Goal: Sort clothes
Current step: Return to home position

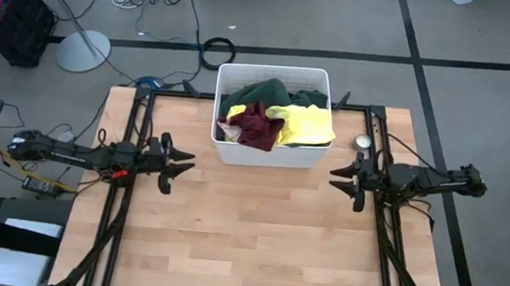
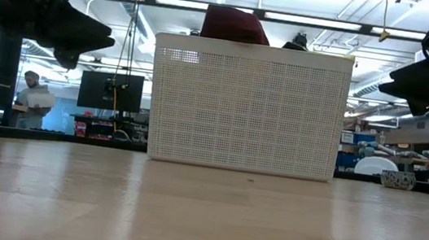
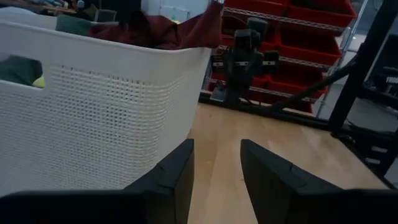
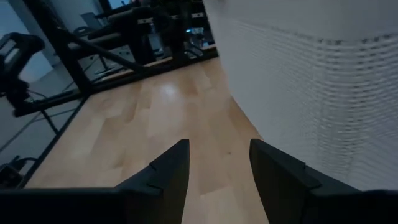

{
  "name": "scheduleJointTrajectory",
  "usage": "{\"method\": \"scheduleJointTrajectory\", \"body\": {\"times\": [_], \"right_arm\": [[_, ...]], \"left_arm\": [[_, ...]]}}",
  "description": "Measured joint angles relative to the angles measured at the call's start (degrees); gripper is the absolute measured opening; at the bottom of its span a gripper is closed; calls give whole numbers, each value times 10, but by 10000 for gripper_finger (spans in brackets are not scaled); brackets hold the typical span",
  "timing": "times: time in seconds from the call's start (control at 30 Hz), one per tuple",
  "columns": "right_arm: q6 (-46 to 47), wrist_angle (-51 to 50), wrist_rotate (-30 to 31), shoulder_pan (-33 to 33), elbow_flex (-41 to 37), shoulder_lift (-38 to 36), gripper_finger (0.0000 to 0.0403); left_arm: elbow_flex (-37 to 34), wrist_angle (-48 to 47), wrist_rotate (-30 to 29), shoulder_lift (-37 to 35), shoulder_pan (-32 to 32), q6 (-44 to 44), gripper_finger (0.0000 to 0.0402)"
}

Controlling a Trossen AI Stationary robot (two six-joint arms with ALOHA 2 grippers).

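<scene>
The clothes (image 1: 274, 117) lie piled in a white plastic tub (image 1: 270, 151) at the table's far middle: a dark green piece at the far side, a maroon piece (image 1: 255, 124) at the left, a yellow piece (image 1: 306, 124) at the right. The maroon piece pokes above the tub's rim in the low view (image 2: 234, 26) and the left wrist view (image 3: 168, 31). My left gripper (image 1: 185, 163) is open and empty, left of the tub. My right gripper (image 1: 338, 181) is open and empty, right of the tub.
A small round metal thing (image 1: 362, 142) sits right of the tub near the right arm. Bare wooden tabletop (image 1: 255, 237) spreads across the near half. A person (image 2: 34, 98) stands far off in the room behind.
</scene>
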Motion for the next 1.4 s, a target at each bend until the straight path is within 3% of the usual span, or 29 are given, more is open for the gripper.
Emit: {"method": "scheduleJointTrajectory", "body": {"times": [0.33,0.53,0.8,1.4], "right_arm": [[-10,-9,-7,0,0,0,169],[-49,24,34,0,0,0,169],[-112,199,41,0,-66,7,169],[-124,204,28,0,-69,6,169]], "left_arm": [[0,-71,-24,-109,0,18,137],[0,-123,-34,-181,0,41,137],[0,-139,-40,-181,0,41,137],[-1,-139,6,-181,0,32,137]]}}
